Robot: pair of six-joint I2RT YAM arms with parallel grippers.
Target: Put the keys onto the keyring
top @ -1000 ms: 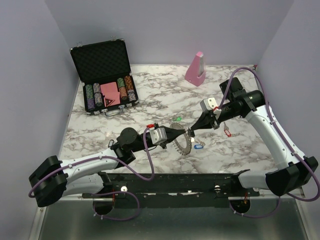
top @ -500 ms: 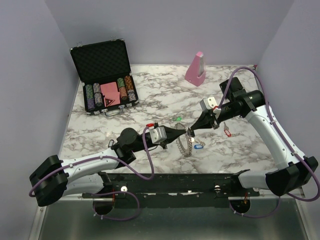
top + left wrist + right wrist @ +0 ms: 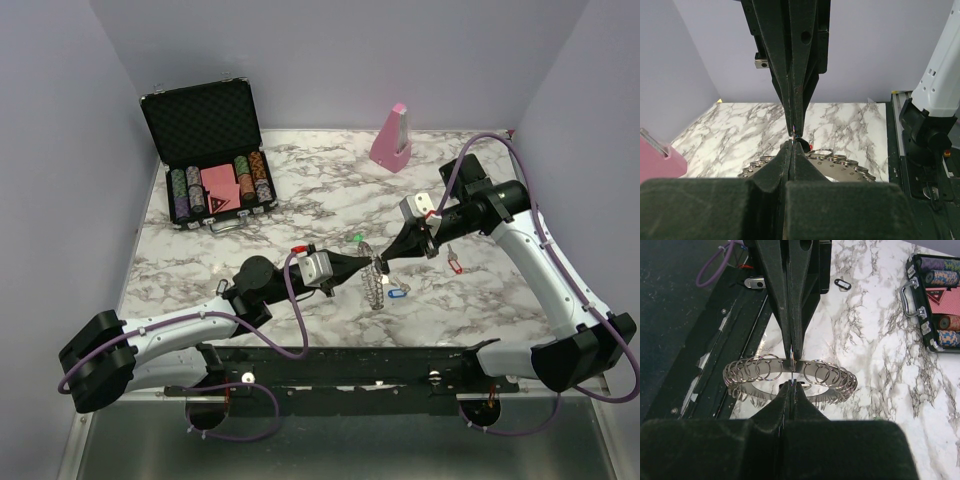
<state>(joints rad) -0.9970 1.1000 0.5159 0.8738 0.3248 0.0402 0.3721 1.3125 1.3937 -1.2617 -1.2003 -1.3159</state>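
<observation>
1. The left gripper (image 3: 371, 267) was seen clenched on the rim of the keyring (image 3: 375, 286), which was held up edge-on to the top camera, above the marble table (image 3: 480, 310).
2. The right gripper (image 3: 383, 262) was also clenched, its tip met with the left's at the ring's rim. What it gripped could not be told.
3. A blue-tagged key (image 3: 396, 293) was seen lying just beside the ring, a red-tagged key (image 3: 456, 266) further right, and a green-tagged key (image 3: 357, 238) behind.

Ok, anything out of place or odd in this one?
Between the arms, the keyring stands up on edge rather than lying flat. The left gripper and right gripper, both shut, meet tip to tip at its rim. The blue-tagged key lies loose beside it.
</observation>
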